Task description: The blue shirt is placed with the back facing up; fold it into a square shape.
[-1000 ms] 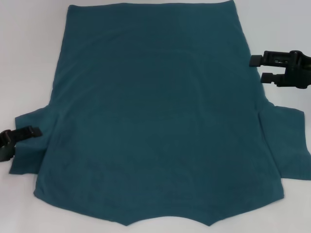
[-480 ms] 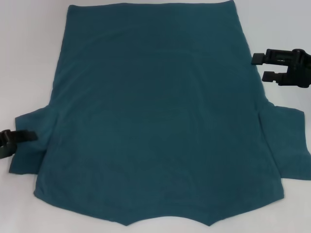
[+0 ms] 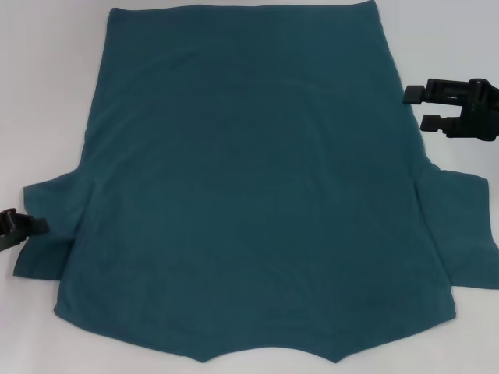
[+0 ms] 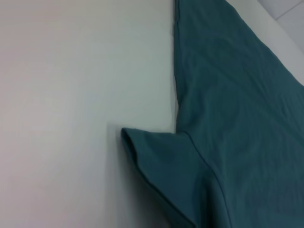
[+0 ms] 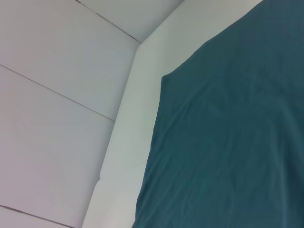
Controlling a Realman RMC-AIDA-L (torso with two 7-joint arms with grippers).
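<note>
Lab-like setup: plain white table (image 3: 47, 93), tiled floor (image 5: 47, 118).

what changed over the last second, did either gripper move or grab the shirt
The left gripper slid outward along the dark teal-blue cotton T-shirt's left sleeve toward the frame edge, apparently taking hold of the fabric. The right gripper, fingers open, drifted slightly outward beside the shirt's right edge. The shirt lay flat, unchanged.

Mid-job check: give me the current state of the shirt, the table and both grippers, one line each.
blue shirt: spread flat, plain side up, unfolded, both sleeves out.
left gripper: low at the edge of the shirt's left sleeve, fingers close together; grip unclear.
right gripper: open, beside the shirt's right edge, holding nothing.
white table: carries the shirt.
</note>
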